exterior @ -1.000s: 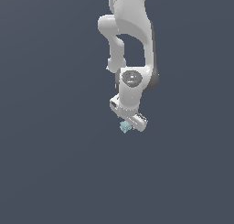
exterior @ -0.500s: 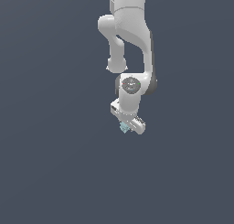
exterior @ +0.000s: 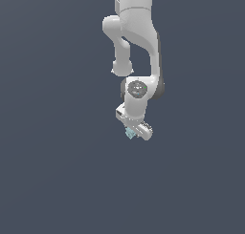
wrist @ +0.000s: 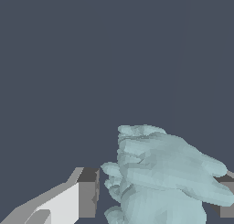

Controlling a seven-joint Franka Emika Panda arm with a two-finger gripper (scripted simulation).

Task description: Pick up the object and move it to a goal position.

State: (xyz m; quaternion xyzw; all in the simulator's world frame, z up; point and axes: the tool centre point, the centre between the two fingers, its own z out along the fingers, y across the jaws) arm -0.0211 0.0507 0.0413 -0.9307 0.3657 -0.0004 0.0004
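Hand [exterior: 133, 131] closed on the object [exterior: 129, 132], pale teal lump sitting betw. its fingers [wrist: 87, 193] in wrist view; grip looks off-centre, w/ most of the jagged bulk past the pads; risk: it twists or slips out if arm swings fast.

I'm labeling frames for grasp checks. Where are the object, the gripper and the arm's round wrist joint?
object [wrist: 160, 173]: wrist view, its lumpy pale teal middle.
gripper [exterior: 133, 131]: exterior view, between the fingertips.
round wrist joint [exterior: 137, 89]: exterior view, centre of its grey disc.
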